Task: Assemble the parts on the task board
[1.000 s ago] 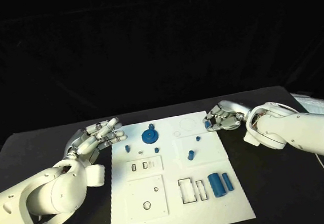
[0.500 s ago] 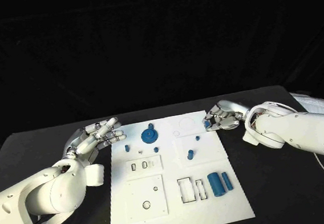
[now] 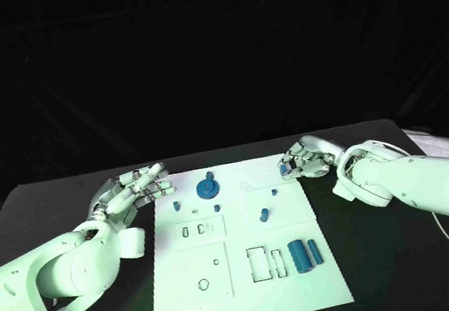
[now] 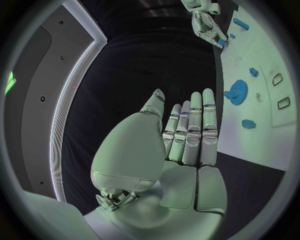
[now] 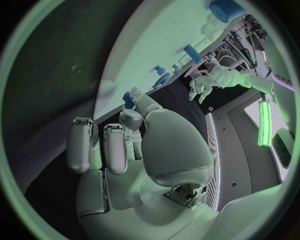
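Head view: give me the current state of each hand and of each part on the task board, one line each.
Left hand: open, fingers extended, beside the board, holding nothing.
Right hand: fingers curled at the board's far right corner; a small blue piece seems pinched, hard to confirm.
Gear: lying flat on the task board.
Two cylinders: lying side by side, not inserted.
Rectangular slots: empty.

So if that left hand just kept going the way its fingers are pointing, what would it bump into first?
Probably the gear. The left hand lies beside the task board, fingers aimed over it toward the gear. Depth is hard to judge.
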`<action>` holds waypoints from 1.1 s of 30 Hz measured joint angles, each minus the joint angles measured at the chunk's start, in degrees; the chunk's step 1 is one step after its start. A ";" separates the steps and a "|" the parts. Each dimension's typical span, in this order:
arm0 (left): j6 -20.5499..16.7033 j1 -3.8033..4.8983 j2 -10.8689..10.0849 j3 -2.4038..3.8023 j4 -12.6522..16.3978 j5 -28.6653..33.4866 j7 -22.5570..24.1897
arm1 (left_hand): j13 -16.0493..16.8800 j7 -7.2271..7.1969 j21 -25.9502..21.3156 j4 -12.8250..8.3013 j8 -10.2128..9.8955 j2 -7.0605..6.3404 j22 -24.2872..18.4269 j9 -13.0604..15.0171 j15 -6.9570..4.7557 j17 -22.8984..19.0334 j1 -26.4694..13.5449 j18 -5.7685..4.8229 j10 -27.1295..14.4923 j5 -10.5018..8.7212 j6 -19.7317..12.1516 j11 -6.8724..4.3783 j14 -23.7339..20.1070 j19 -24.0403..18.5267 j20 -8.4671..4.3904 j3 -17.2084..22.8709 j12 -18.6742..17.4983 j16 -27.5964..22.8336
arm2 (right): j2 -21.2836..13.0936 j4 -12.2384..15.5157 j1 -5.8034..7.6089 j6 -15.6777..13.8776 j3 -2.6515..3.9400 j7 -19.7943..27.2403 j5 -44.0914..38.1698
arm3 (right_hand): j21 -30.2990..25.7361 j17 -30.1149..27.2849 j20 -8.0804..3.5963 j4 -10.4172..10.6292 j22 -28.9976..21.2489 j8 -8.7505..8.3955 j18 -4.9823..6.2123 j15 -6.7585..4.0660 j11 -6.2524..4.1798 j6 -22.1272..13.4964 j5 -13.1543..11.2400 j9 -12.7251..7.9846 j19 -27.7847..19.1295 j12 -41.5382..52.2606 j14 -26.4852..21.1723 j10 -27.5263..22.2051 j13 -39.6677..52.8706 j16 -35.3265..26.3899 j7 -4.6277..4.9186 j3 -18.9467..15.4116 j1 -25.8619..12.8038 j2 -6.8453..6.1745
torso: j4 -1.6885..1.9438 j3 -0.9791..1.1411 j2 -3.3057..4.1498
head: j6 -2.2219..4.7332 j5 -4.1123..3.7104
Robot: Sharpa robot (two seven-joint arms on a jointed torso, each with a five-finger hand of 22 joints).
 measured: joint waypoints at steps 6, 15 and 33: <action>0.00 0.00 0.15 0.00 0.01 0.01 0.00 | 0.00 0.00 0.00 0.00 0.00 0.00 0.00 0.00 0.00 0.00 0.00 0.00 0.00 0.00 0.00 0.00 0.00 0.00 0.00 0.00 0.00 0.00 | -0.52 4.56 1.43 -1.58 0.14 -2.88 0.01 | 0.00 0.00 -0.04 -0.24 -0.26 -0.01 0.00 0.00 0.00 0.00 -0.21 0.00 -0.03 -0.18 0.00 0.00 -0.28 0.00 0.00 0.28 -0.14 0.59 | -0.02 -0.06 -0.15 | 0.16 0.05; 0.02 -0.01 0.66 0.00 0.00 0.08 0.00 | 0.00 0.00 0.00 -0.18 0.00 0.23 0.01 0.00 0.00 0.00 0.24 0.00 0.00 0.00 0.00 0.00 0.00 0.00 0.00 0.18 0.00 0.00 | 3.10 12.39 1.68 -2.52 0.08 -12.01 -3.87 | -0.27 -0.01 -0.40 -0.86 -2.03 -0.31 0.00 0.00 0.20 0.00 -2.10 0.00 -0.87 -4.47 0.00 -1.46 -3.57 -1.04 0.00 1.72 -0.21 1.11 | 0.04 -0.35 -0.75 | -0.01 1.13; -0.33 -0.02 0.92 -0.01 1.40 0.20 -0.14 | 0.00 0.00 0.00 -0.34 0.00 0.23 0.01 0.00 0.00 0.05 0.24 0.01 0.00 0.00 0.00 0.00 0.00 0.00 0.00 0.02 0.00 0.00 | 13.33 14.72 -2.36 -1.94 -1.20 -22.44 -16.78 | -0.55 -0.02 -0.29 -0.94 -2.59 -0.93 0.00 0.01 0.20 0.00 -2.41 0.00 -1.17 -4.72 0.00 -1.46 -3.72 -1.29 0.00 1.95 -0.48 1.33 | 0.35 -0.76 -1.16 | -1.04 4.32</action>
